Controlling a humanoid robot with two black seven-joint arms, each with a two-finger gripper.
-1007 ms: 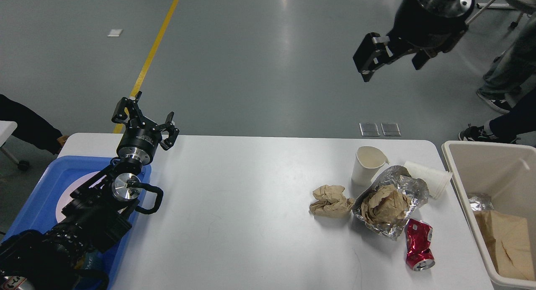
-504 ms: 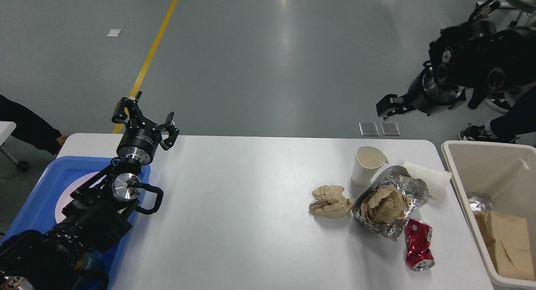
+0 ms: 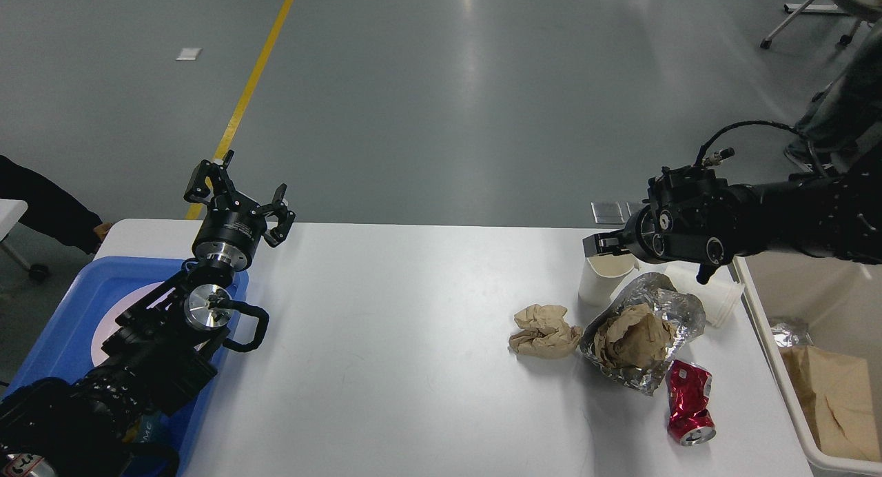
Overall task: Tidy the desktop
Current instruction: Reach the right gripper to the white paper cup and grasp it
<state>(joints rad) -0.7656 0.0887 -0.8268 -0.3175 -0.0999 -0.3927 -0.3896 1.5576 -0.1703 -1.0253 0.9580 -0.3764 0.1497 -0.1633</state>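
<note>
Across the white desk (image 3: 413, 339), litter sits at the right end. Left claw (image 3: 238, 196) hovers spread open above the blue tray (image 3: 62, 325); right claw (image 3: 610, 242), state unclear, hangs over a paper cup (image 3: 596, 280).

Matte smooth desktop (image 3: 413, 367); crinkled shiny foil (image 3: 679, 308), crumpled brown paper (image 3: 544, 332).

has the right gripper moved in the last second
Yes. The right gripper has come down from high over the floor to just above the upright white cup on the desktop; the cup stayed put.
</note>
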